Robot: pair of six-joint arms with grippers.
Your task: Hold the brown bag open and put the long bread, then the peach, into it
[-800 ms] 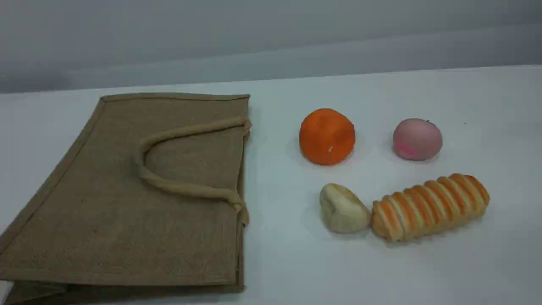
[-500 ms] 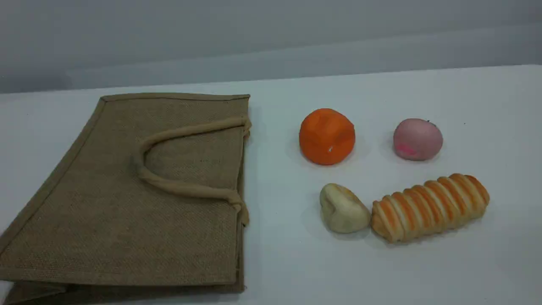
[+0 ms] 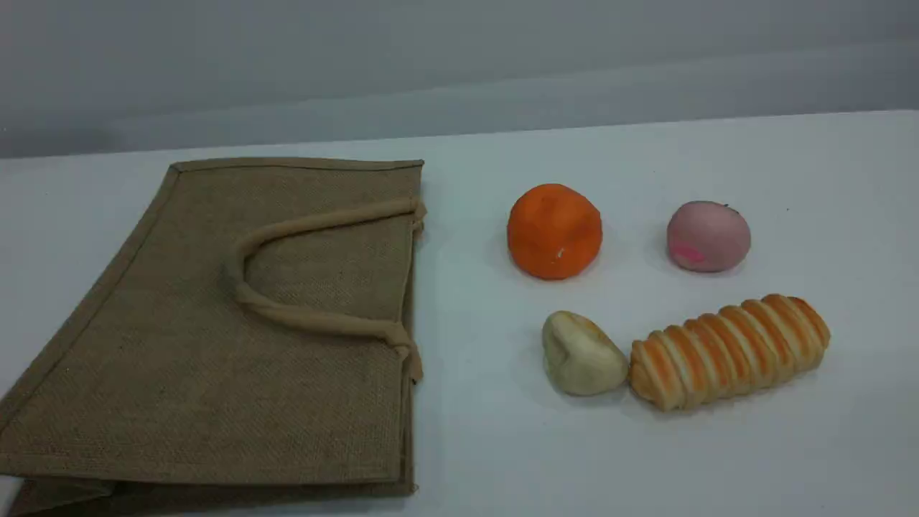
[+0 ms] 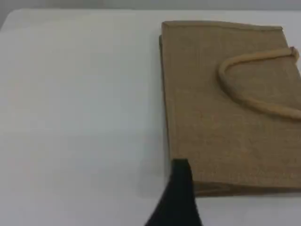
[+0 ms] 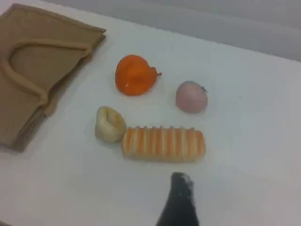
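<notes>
The brown bag (image 3: 179, 359) lies flat on its side at the table's left, mouth facing right, with a loop handle (image 3: 301, 316) resting on top. The long bread (image 3: 729, 352) lies at the right front, and the peach (image 3: 708, 235) sits behind it. Neither arm shows in the scene view. In the left wrist view, my left gripper (image 4: 181, 172) hovers over the bag's (image 4: 225, 117) near corner, one dark fingertip showing, holding nothing. In the right wrist view, my right gripper (image 5: 181, 184) hangs just in front of the long bread (image 5: 163, 143), apart from it and holding nothing; the peach (image 5: 191, 97) lies beyond.
An orange ball (image 3: 554, 230) sits between the bag and the peach. A small pale beige lump (image 3: 581, 353) touches the bread's left end. The white table (image 3: 488, 445) runs back to a grey wall.
</notes>
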